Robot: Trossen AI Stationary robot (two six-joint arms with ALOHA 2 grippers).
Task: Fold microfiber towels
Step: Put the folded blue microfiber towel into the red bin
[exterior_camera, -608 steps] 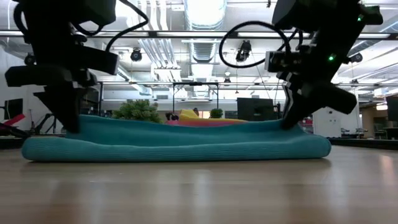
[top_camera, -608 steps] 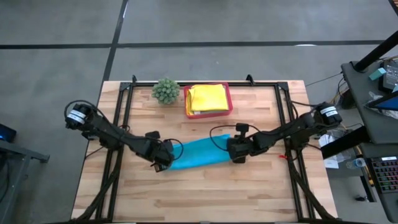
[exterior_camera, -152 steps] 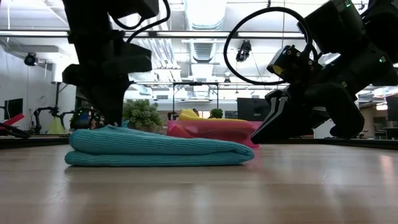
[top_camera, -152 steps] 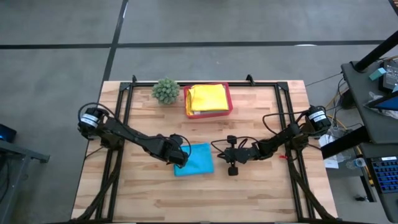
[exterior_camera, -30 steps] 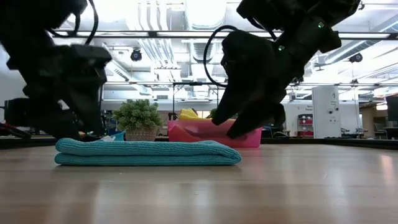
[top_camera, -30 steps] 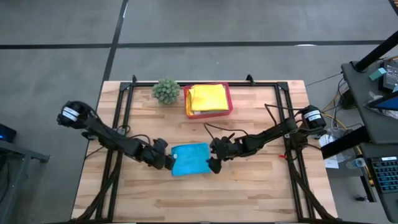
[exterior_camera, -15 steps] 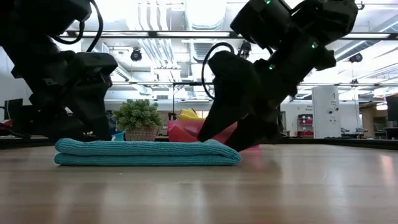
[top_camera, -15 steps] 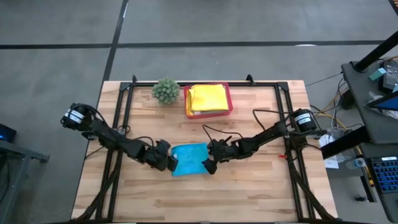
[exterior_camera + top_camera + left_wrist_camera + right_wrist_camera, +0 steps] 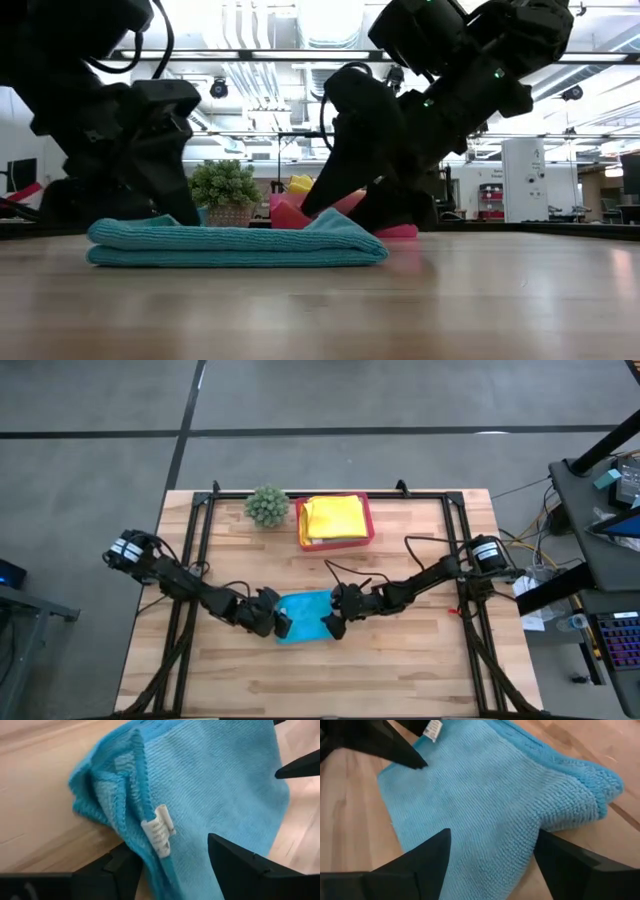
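Note:
A teal microfiber towel (image 9: 305,616) lies folded in several layers at the table's middle. My left gripper (image 9: 281,624) stands over its left end and my right gripper (image 9: 329,623) over its right end, both low and open. In the left wrist view the towel's layered edge with a white label (image 9: 159,836) runs between the fingers of my left gripper (image 9: 170,847). In the right wrist view the flat top of the towel (image 9: 490,795) fills the gap of my right gripper (image 9: 494,834). Both towel ends are humped up in the low view. My left gripper comes slanting down from the table's left, its open fingers (image 9: 240,860) straddling the towel's left end (image 9: 150,855); that end is pushed into a ridge (image 9: 150,226). My right gripper comes slanting down from the right, its open fingers (image 9: 420,860) astride the right end (image 9: 520,855), which peaks up (image 9: 332,220). The towel stays on the table.
A pink tray (image 9: 368,518) with yellow towels (image 9: 334,518) stands at the far middle, with a small spiky green plant (image 9: 266,506) left of it. Black frame rails (image 9: 196,540) run along both table sides. Bare wood lies toward the near edge (image 9: 320,680).
Both grippers have moved inward toward each other and down onto the towel's ends. The towel's left and right ends have been pushed up into humps, and its visible width between the grippers has shrunk; its middle has stayed flat on the table.

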